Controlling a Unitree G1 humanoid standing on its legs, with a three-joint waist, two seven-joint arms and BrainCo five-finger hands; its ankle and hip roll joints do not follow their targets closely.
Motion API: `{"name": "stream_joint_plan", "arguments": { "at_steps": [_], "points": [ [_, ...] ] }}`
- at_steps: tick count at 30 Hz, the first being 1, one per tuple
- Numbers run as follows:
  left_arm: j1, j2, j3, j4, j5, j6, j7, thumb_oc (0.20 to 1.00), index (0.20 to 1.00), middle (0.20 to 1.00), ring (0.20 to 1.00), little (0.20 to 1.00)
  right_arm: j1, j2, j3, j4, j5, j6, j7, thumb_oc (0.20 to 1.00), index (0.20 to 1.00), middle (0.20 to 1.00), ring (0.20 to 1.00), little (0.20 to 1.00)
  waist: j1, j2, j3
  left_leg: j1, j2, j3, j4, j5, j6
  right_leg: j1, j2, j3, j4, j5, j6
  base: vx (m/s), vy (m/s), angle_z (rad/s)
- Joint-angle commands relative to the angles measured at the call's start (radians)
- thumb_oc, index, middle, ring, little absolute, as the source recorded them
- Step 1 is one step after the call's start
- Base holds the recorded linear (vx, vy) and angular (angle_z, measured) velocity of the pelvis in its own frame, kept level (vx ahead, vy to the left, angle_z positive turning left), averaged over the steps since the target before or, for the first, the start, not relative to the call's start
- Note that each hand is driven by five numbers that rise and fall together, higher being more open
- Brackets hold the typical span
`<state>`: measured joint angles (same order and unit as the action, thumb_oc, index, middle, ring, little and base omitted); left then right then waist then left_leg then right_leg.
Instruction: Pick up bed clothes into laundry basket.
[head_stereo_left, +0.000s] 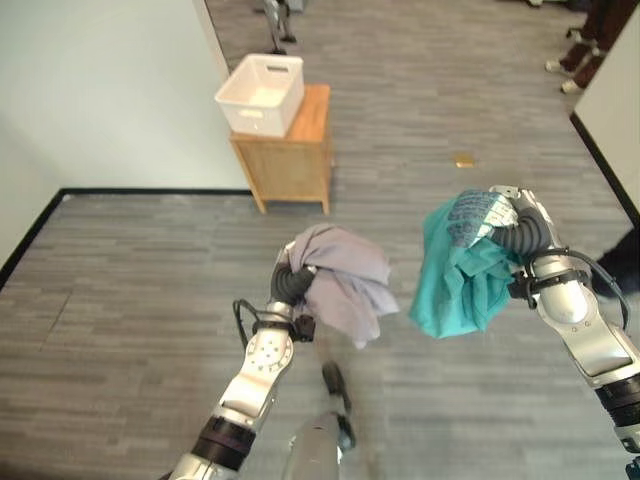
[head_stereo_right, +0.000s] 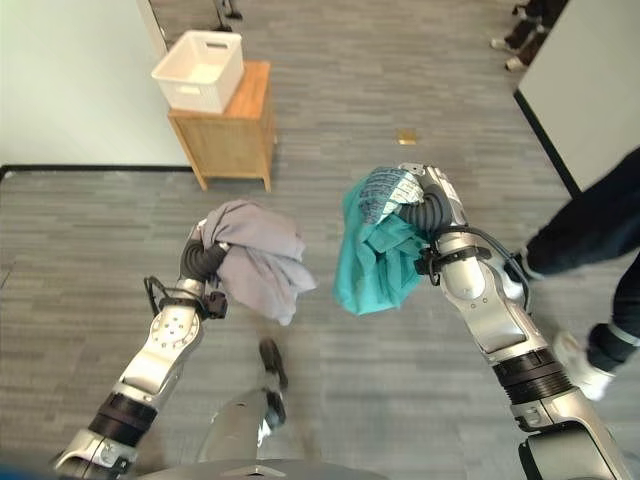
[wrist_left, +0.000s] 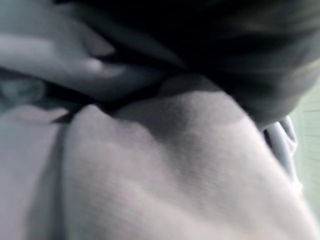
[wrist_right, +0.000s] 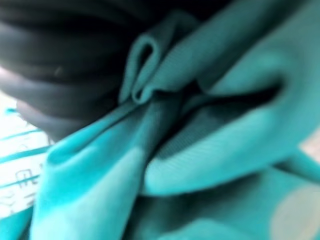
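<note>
In the left eye view, the left hand (head_stereo_left: 293, 272) is raised above the grey floor (head_stereo_left: 120, 290) with a grey cloth (head_stereo_left: 345, 280) bunched over it and hanging down beside it. The fingers are buried in the folds, so I cannot tell whether they are curled or straight. The right hand (head_stereo_left: 520, 225) holds up a teal cloth (head_stereo_left: 462, 280), which drapes off it clear of the floor; a patterned part of the fabric lies over the top of the hand, and its fingers are hidden too. Well ahead of both hands, a white basket (head_stereo_left: 262, 92) sits on a small wooden cabinet (head_stereo_left: 290, 160) beside the pale wall (head_stereo_left: 100, 90). A small yellowish object (head_stereo_left: 464, 159) lies on the floor beyond the teal cloth.

In the right eye view, the two cloths hang apart from each other, neither touching the floor. A person's legs (head_stereo_right: 590, 225) in dark trousers stand just beside the right arm, one shoe (head_stereo_right: 572, 362) near its forearm.

The left wrist view shows grey fabric pressed close over the dark ribbed cover (wrist_left: 240, 45).

The right wrist view shows teal folds crowding against that hand's ribbed cover (wrist_right: 60, 65).
</note>
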<state>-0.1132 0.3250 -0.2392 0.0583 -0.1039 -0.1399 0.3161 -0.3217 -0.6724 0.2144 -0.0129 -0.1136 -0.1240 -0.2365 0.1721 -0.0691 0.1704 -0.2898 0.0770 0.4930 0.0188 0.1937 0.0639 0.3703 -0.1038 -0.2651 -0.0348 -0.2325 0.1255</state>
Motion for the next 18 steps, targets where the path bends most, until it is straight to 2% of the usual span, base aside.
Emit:
{"name": "stream_joint_plan", "arguments": {
  "at_steps": [1,2,3,4,5,6,8,9,11,13,16,18],
  "points": [
    [-0.080,0.025,-0.010,-0.111,0.029,-0.033,0.020,0.200,0.200,0.200,0.200,0.200,-0.086,-0.007,-0.079,-0.087,-0.042,-0.047,-0.034,0.200,0.200,0.200,0.200,0.200,0.050,-0.009,-0.039,0.122,0.030,-0.001,-0.088,-0.045,-0.063,-0.034,-0.056,-0.014,0.208,0.194,0.127,0.44,0.061,0.06],
    [-0.090,0.031,-0.018,-0.109,0.038,-0.028,0.023,0.200,0.200,0.200,0.200,0.200,-0.087,-0.010,-0.087,-0.093,-0.045,-0.046,-0.034,0.200,0.200,0.200,0.200,0.200,0.033,-0.018,-0.029,0.158,0.014,-0.008,-0.085,-0.074,-0.050,-0.079,-0.067,-0.009,0.335,0.289,0.136,0.57,0.102,0.43],
    [-0.104,0.034,-0.026,-0.105,0.043,-0.028,0.026,0.200,0.200,0.200,0.200,0.200,-0.088,-0.010,-0.096,-0.098,-0.049,-0.045,-0.037,0.200,0.200,0.200,0.200,0.200,0.015,-0.010,-0.026,0.188,0.015,-0.015,-0.092,-0.098,-0.041,-0.136,-0.071,0.000,0.424,0.349,0.136,0.28,0.062,0.37],
    [-0.104,0.034,-0.026,-0.105,0.043,-0.028,0.026,0.200,0.200,0.200,0.200,0.200,-0.088,-0.010,-0.096,-0.098,-0.049,-0.045,-0.037,0.200,0.200,0.200,0.200,0.200,0.015,-0.010,-0.026,0.188,0.015,-0.015,-0.092,-0.098,-0.041,-0.136,-0.071,0.000,0.424,0.349,0.136,0.67,0.069,0.54],
    [-0.157,0.038,-0.038,-0.102,0.055,-0.023,0.035,0.200,0.200,0.200,0.200,0.200,-0.099,-0.013,-0.118,-0.120,-0.049,-0.042,-0.038,0.200,0.200,0.200,0.200,0.200,-0.049,0.015,-0.013,0.282,0.016,-0.070,-0.106,-0.174,-0.045,-0.306,-0.145,-0.026,0.510,0.342,0.136,0.54,0.022,0.47],
    [-0.159,0.038,-0.038,-0.101,0.055,-0.023,0.035,0.200,0.200,0.200,0.200,0.200,-0.100,-0.014,-0.118,-0.121,-0.049,-0.042,-0.038,0.200,0.200,0.200,0.200,0.200,-0.052,0.015,-0.013,0.279,0.017,-0.073,-0.106,-0.171,-0.045,-0.308,-0.145,-0.030,0.510,0.343,0.136,0.73,0.012,0.60],
    [-0.171,0.032,-0.047,-0.107,0.061,-0.028,0.024,0.200,0.200,0.200,0.200,0.200,-0.090,-0.025,-0.141,-0.141,-0.044,-0.042,-0.039,0.200,0.200,0.200,0.200,0.200,-0.095,0.025,0.007,0.323,0.005,-0.135,-0.106,-0.209,-0.059,-0.392,-0.164,-0.036,0.451,0.269,0.114,0.46,-0.065,0.88],
    [-0.170,0.028,-0.049,-0.106,0.059,-0.033,0.015,0.200,0.200,0.200,0.200,0.200,-0.082,-0.035,-0.154,-0.149,-0.040,-0.042,-0.039,0.200,0.200,0.200,0.200,0.200,-0.116,0.029,0.007,0.339,0.008,-0.158,-0.106,-0.225,-0.073,-0.417,-0.164,-0.048,0.361,0.244,0.096,0.50,-0.172,1.07],
    [-0.160,0.024,-0.048,-0.104,0.065,-0.035,0.003,0.200,0.200,0.200,0.200,0.200,-0.067,-0.044,-0.169,-0.152,-0.045,-0.036,-0.042,0.200,0.200,0.200,0.200,0.200,-0.148,0.019,0.007,0.381,0.003,-0.202,-0.106,-0.272,-0.099,-0.444,-0.147,-0.036,0.153,0.228,0.088,0.51,-0.216,0.96],
    [-0.166,0.016,-0.050,-0.086,0.065,-0.039,0.001,0.200,0.200,0.200,0.200,0.200,-0.065,-0.059,-0.179,-0.150,-0.052,-0.028,-0.053,0.200,0.200,0.200,0.200,0.200,-0.189,0.018,0.012,0.434,0.007,-0.252,-0.106,-0.314,-0.120,-0.516,-0.126,0.010,-0.013,0.298,0.107,0.55,-0.180,1.08],
    [-0.168,0.019,-0.038,-0.077,0.071,-0.043,-0.002,0.200,0.200,0.200,0.200,0.200,-0.076,-0.070,-0.177,-0.141,-0.074,-0.016,-0.060,0.200,0.200,0.200,0.200,0.200,-0.206,0.031,0.013,0.480,0.026,-0.271,-0.106,-0.343,-0.140,-0.595,-0.132,-0.009,-0.048,0.330,0.132,0.27,-0.096,0.74],
    [-0.168,0.019,-0.038,-0.077,0.071,-0.043,-0.002,0.200,0.200,0.200,0.200,0.200,-0.076,-0.070,-0.177,-0.141,-0.074,-0.016,-0.060,0.200,0.200,0.200,0.200,0.200,-0.206,0.031,0.013,0.480,0.026,-0.271,-0.106,-0.343,-0.140,-0.595,-0.132,-0.009,-0.048,0.330,0.132,0.07,-0.032,0.65]
  ]
}}
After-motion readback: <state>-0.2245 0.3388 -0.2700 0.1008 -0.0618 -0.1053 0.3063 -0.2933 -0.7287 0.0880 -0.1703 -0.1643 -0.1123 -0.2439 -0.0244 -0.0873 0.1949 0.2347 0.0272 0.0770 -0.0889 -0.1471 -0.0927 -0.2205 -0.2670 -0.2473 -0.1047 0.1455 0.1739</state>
